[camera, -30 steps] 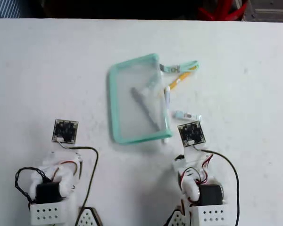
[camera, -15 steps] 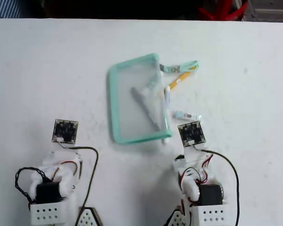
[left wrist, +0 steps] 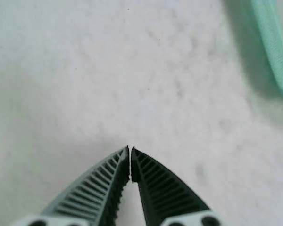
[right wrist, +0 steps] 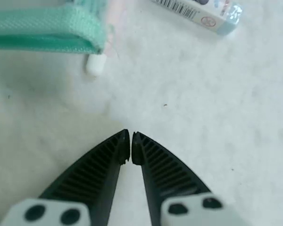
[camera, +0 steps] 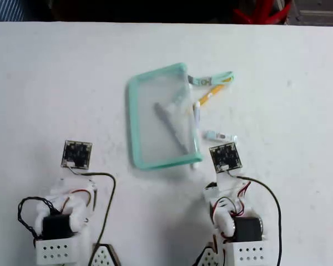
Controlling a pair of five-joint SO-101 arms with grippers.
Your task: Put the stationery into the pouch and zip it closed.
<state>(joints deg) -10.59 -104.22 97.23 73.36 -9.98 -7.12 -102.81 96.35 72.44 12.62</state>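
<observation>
The pouch (camera: 161, 116), clear with a teal border, lies flat mid-table. A grey pen (camera: 169, 126) shows through its clear face. At its right edge lie a yellow pen (camera: 210, 95), a white pen (camera: 196, 119) and a small labelled eraser (camera: 219, 135). My left gripper (left wrist: 130, 149) is shut on nothing over bare table, with the pouch's teal edge (left wrist: 273, 42) off to one side. My right gripper (right wrist: 130, 134) is also shut with nothing in it, just short of the pouch corner (right wrist: 42, 30), the white pen's tip (right wrist: 95, 63) and the eraser (right wrist: 198, 9).
A teal strap (camera: 211, 78) trails from the pouch's upper right corner. The left arm (camera: 61, 216) and right arm (camera: 233, 219) sit folded at the near edge of the white table (camera: 55, 83). Dark clutter lines the far edge.
</observation>
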